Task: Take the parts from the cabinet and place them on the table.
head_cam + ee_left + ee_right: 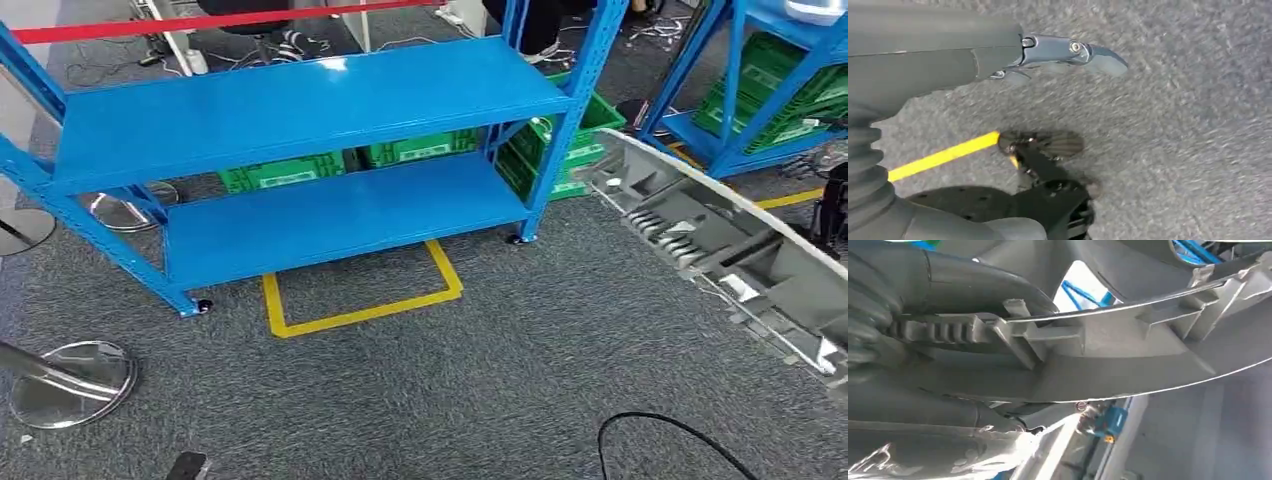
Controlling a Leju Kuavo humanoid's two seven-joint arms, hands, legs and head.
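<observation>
The right hand grasps 1 grey ribbed plastic trim panel, long axis running near-right to far-left. The left hand hangs released.

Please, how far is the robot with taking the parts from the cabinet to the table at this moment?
Done: the near blue rack shows bare shelves, and one grey plastic part is off it. In hand: the right hand grips that part; the left hand hangs above the carpet, holding nothing. Left: setting the part down; no table is visible, so the carry is unfinished.
</observation>
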